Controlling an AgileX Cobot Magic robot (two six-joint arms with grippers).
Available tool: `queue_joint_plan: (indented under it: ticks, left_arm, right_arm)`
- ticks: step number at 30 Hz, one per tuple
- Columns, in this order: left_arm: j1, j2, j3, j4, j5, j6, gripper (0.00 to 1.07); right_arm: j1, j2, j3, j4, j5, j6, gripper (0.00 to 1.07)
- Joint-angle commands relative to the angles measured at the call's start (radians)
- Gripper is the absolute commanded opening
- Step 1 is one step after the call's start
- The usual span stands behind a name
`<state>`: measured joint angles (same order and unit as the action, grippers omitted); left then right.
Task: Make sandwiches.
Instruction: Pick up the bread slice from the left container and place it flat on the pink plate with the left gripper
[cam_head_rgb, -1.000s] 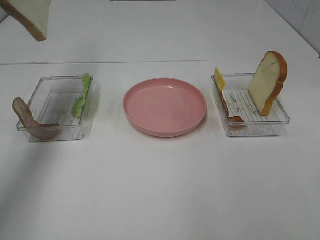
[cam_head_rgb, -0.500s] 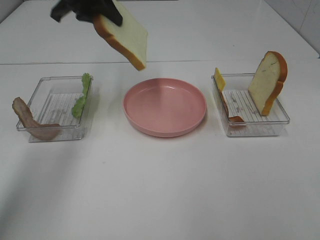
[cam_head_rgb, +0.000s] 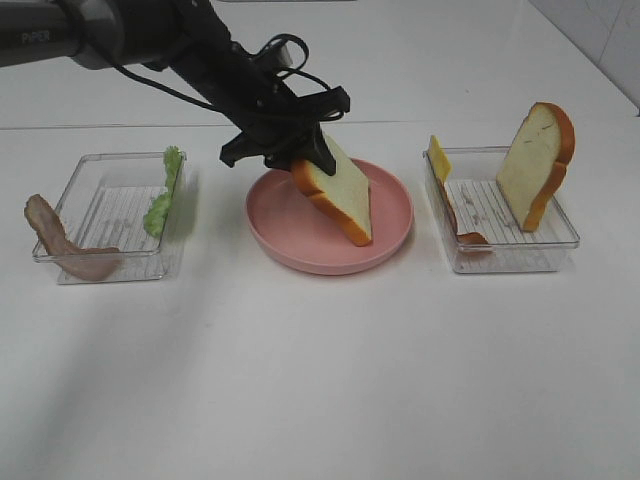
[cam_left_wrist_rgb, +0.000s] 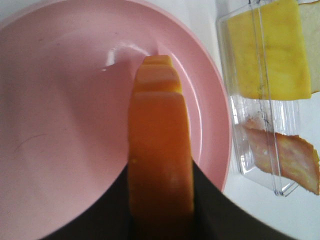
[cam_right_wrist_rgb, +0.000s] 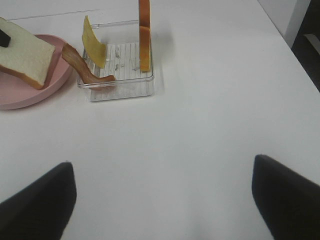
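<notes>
White tabletop, step 1 (bottom slice): bread slice (cam_head_rgb: 342, 198) tilted over the pink plate (cam_head_rgb: 290, 250), lower corner about touching, left gripper (cam_head_rgb: 292, 152) clamped on it. Next: lay it flat, release. Lettuce (cam_head_rgb: 165, 195) sits at the plate's 9 o'clock; right gripper (cam_right_wrist_rgb: 165, 195) spread, empty.

- Round pink plastic plate (cam_head_rgb: 285, 228): plain pink, no pattern.
- White toy bread slice with orange-brown crust (cam_head_rgb: 345, 195): cream-white face; the crust is strong orange in the left wrist view.
- Second toy bread slice (cam_head_rgb: 530, 165): same white and orange-brown.
- Thin square cheese slice (cam_head_rgb: 438, 157): flat yellow.
- Ruffled lettuce leaf (cam_head_rgb: 163, 195): light green.
- Left bacon strip (cam_head_rgb: 60, 240): brown-red.
- Right bacon strip (cam_head_rgb: 465, 232): red-brown with pale pink streaks.
- Two clear plastic trays (cam_head_rgb: 120, 158) (cam_head_rgb: 510, 262): ribbed floors.
- Left gripper (cam_head_rgb: 305, 160): black.
- Tabletop (cam_head_rgb: 320, 380): white.
</notes>
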<state>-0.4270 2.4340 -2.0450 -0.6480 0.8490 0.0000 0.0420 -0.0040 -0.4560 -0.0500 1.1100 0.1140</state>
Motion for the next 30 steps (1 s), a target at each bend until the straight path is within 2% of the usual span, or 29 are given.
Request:
queue_joint_plan:
  ticks: [1,18,19,22,23,24,25,27,28,30]
  left_arm:
    - [-0.015,0.019,-0.004,-0.011,-0.052,-0.006,0.00]
    - [-0.022,0.057,-0.004,0.004,-0.011,-0.009,0.01]
    - [-0.017,0.056,-0.004,0.015,-0.001,-0.009,0.08]
    - [-0.017,0.052,-0.004,0.016,0.004,-0.009,0.13]
    - [-0.017,0.046,-0.004,0.023,0.017,-0.009,0.29]
    - [-0.017,0.034,-0.004,0.039,0.031,-0.009,0.39]
    - [-0.017,0.034,-0.004,0.039,0.031,-0.009,0.39]
    - [-0.017,0.017,-0.004,0.078,0.052,-0.010,0.78]
    - [-0.017,0.017,-0.004,0.078,0.052,-0.010,0.78]
    - [-0.017,0.006,-0.011,0.128,0.093,-0.020,0.92]
  right_arm:
    - [0.000,-0.031,0.003,-0.003,-0.010,-0.004,0.89]
    - [0.000,-0.031,0.003,-0.003,-0.010,-0.004,0.89]
    - [0.000,-0.031,0.003,-0.003,-0.010,-0.004,0.89]
    - [0.000,-0.031,0.003,-0.003,-0.010,-0.004,0.89]
    - [0.000,-0.031,0.003,-0.003,-0.010,-0.004,0.89]
    - [0.000,-0.031,0.003,-0.003,-0.010,-0.004,0.89]
    - [0.000,-0.031,0.003,-0.003,-0.010,-0.004,0.89]
    - [0.000,-0.031,0.003,-0.003,-0.010,-0.004,0.89]
    - [0.000,-0.031,0.003,-0.003,-0.010,-0.004,0.89]
    - [0.000,-0.031,0.003,-0.003,-0.010,-0.004,0.89]
